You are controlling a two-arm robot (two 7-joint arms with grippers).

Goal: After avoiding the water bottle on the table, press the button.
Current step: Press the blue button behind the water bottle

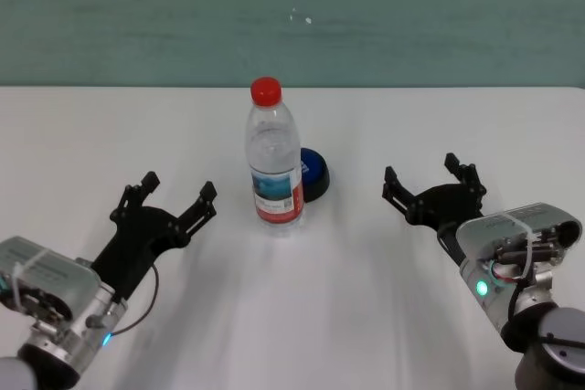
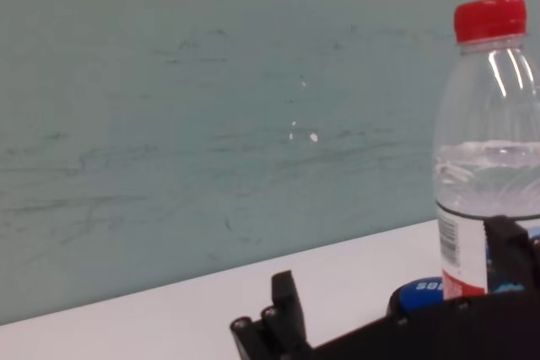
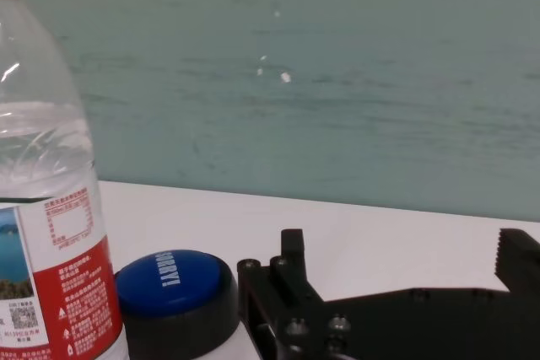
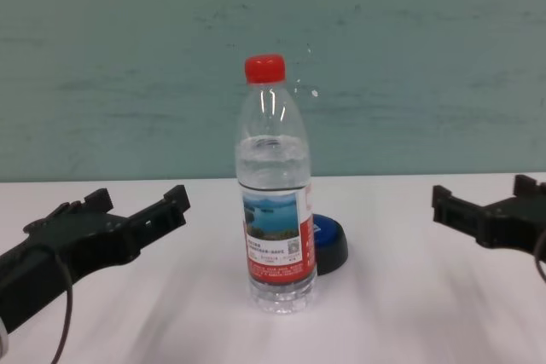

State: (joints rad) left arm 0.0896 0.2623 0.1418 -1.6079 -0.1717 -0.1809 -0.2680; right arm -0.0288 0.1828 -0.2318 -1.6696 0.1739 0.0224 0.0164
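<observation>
Button-wise, the low round dome button [image 1: 313,173] with its blue top and black base ring sits around the middle of the plain white table [image 1: 347,317], a bit toward the far edge, and it's partly tucked behind the bottle in the head view. Tall clear plastic water bottle [image 1: 273,160] with the red screw cap and the blue lake label stands upright just in front of the button, on its left side, looks like touching or nearly so, can't really tell.

Left gripper [image 1: 176,195] hovers over the table's left part, well apart from the bottle, black fingers spread wide with nothing between them. Right gripper [image 1: 430,179] hangs over the right part, same deal, fingers spread and holding nothing. From the right wrist view the button [image 3: 175,289] sits right beside the bottle [image 3: 51,208], white lettering on its blue top.
</observation>
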